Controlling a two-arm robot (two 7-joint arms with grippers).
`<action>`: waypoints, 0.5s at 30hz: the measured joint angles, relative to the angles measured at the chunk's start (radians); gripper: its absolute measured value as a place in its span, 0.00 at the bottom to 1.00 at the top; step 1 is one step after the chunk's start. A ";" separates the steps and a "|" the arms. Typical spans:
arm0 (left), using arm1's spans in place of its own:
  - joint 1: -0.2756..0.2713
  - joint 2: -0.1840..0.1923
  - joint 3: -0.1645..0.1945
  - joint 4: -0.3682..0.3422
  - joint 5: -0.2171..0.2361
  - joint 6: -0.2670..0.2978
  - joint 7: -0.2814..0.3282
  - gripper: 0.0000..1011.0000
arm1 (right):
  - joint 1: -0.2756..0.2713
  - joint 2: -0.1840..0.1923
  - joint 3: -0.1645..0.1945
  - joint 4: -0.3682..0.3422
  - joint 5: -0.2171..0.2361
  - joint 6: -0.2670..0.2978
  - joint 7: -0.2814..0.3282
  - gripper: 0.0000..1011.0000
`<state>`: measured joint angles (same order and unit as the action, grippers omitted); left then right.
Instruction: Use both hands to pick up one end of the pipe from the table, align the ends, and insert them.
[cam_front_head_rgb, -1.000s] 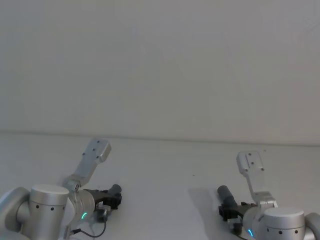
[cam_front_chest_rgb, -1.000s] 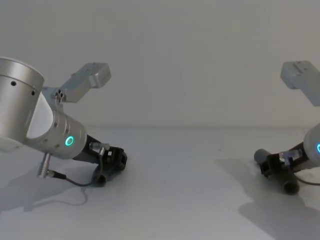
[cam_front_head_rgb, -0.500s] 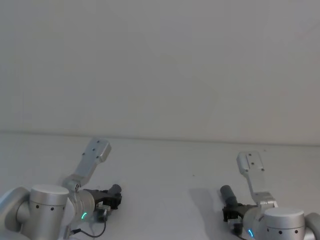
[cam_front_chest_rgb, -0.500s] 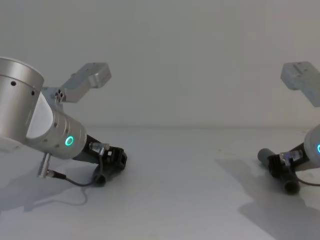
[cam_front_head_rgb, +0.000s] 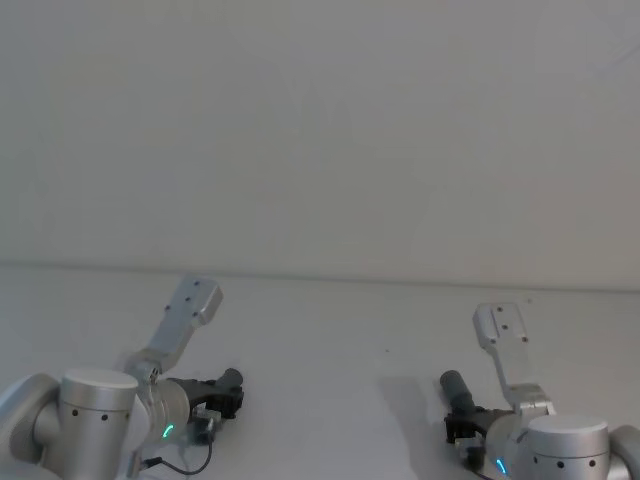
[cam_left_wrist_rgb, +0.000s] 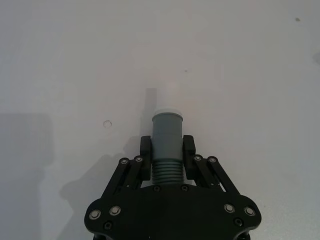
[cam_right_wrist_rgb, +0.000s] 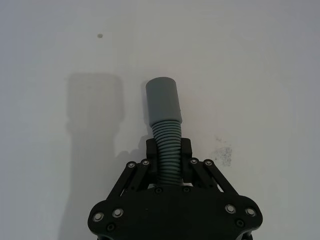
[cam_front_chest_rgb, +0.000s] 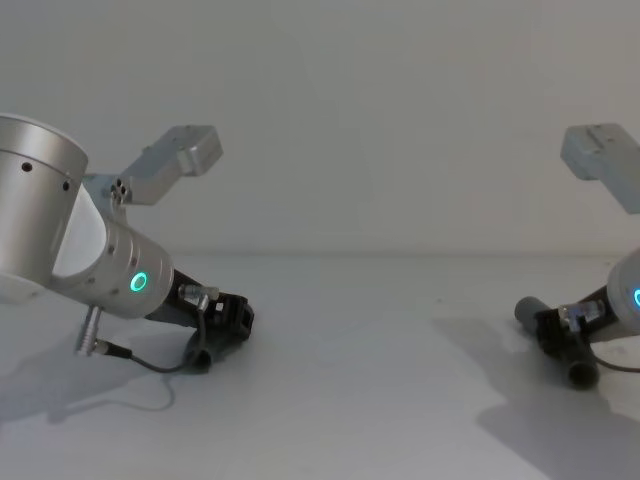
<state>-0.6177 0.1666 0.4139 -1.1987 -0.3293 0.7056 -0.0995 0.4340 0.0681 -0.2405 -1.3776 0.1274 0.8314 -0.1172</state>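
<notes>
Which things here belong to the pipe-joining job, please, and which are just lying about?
Job: left gripper, shut on dark grey ribbed hose piece with white tip; right gripper, shut on dark grey ribbed socket-cuff hose piece; matte white table.
Other: black cable; pale wall.

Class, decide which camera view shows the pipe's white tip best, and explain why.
The left wrist view: the white tip juts from the grey cuff just past the left end effector. Head and chest views show that end effector from afar; the tip cannot be made out.
</notes>
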 joint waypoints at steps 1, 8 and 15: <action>-0.001 0.000 0.000 0.001 0.000 0.000 -0.001 0.33 | 0.000 0.000 0.000 0.000 0.000 0.000 0.000 0.23; -0.028 0.011 0.031 0.018 0.016 0.004 -0.040 0.33 | -0.010 0.017 -0.004 -0.014 0.002 -0.010 0.031 0.23; -0.068 0.030 0.082 0.030 0.042 0.005 -0.104 0.33 | -0.045 0.066 -0.010 -0.058 0.013 -0.057 0.097 0.23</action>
<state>-0.6860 0.1965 0.4960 -1.1686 -0.2872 0.7103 -0.2035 0.3894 0.1342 -0.2502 -1.4351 0.1401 0.7748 -0.0205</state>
